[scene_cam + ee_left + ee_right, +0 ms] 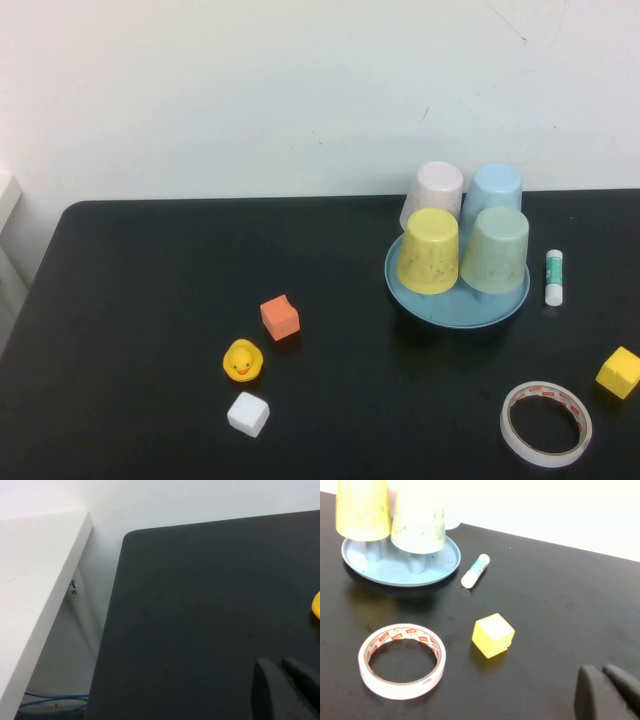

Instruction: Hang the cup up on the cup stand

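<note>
The cup (496,250) hangs inverted on the cup stand (456,306); both pincers closed.

No text reads clearly anywhere. The tape roll (402,661) bears small red print on its inner band, perhaps a brand name, and the glue stick (475,571) has an unreadable label.

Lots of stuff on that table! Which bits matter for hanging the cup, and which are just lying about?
For the job:
mint-green cup, upside down on the cup stand
left gripper, shut, parked
right gripper, shut, parked

Lying about:
yellow cup
blue cup
pink cup
glue stick
tape roll
yellow block
orange block
white block
rubber duck
</note>
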